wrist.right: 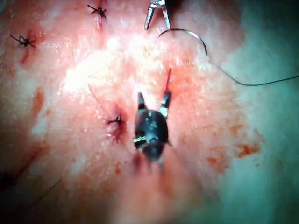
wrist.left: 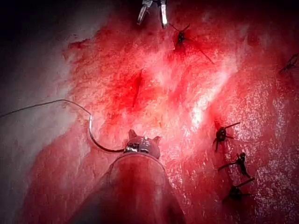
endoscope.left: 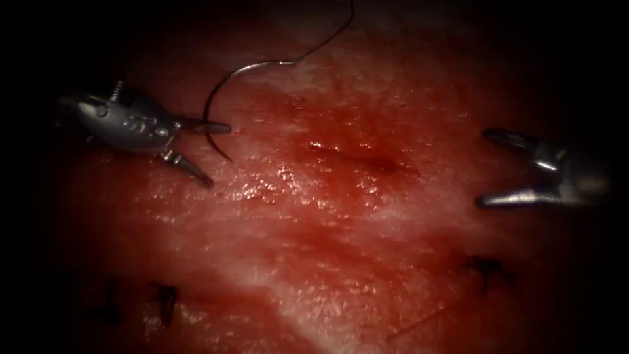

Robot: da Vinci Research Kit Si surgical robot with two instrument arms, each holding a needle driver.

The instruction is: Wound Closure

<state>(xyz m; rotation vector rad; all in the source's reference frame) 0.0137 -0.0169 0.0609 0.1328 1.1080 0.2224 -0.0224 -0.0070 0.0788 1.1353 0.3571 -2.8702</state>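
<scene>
Curved needle: thin steel arc lying on the tissue well to the left of the cut, its point end toward 5 o'clock and its swaged end toward 1 o'clock. It crosses just in front of the upper jaw of the left arm's tool, whose jaws stand apart and hold nothing; whether the needle touches that jaw, or whether its tip enters the tissue, cannot be made out. Thread: dark, fine strand running from the swaged end toward 12 o'clock and cut off at the frame edge; in the left wrist view the thread trails away over pale tissue from the needle. Right arm's tool: metal, two tapered jaws spread wide, holding nothing, well to the right of the cut at 3 o'clock; in the right wrist view the same tool sits with jaws apart just short of the cut. Tissue: wet, glistening, mottled pink and white, coated in red fluid densest around the cut, a short dark slit. Knotted stitches with cut ends: dark tufts at 4 o'clock and further ones at 7 o'clock, dim and hard to resolve.
</scene>
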